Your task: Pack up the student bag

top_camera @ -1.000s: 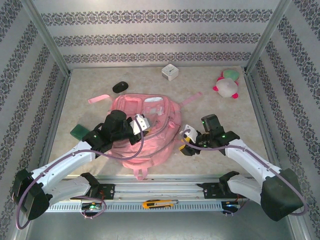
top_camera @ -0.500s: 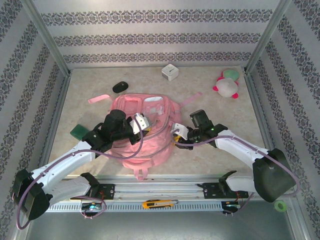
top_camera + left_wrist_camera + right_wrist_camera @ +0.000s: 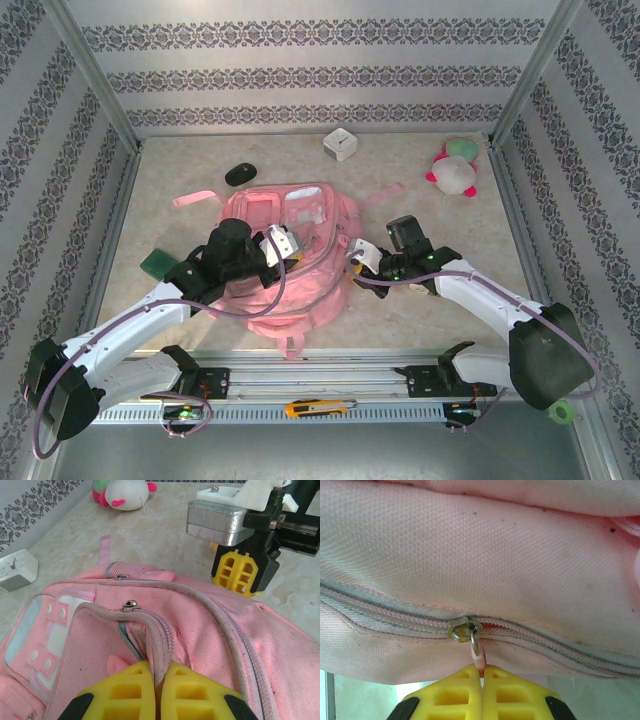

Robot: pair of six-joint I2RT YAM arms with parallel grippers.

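I see the pink student bag [image 3: 308, 292] lying flat mid-table, between both arms. My left gripper [image 3: 159, 679] is pinched together on the raised zipper seam along its top. My right gripper [image 3: 481, 674] is clamped on the zipper pull [image 3: 476, 650] at the bag's right side.
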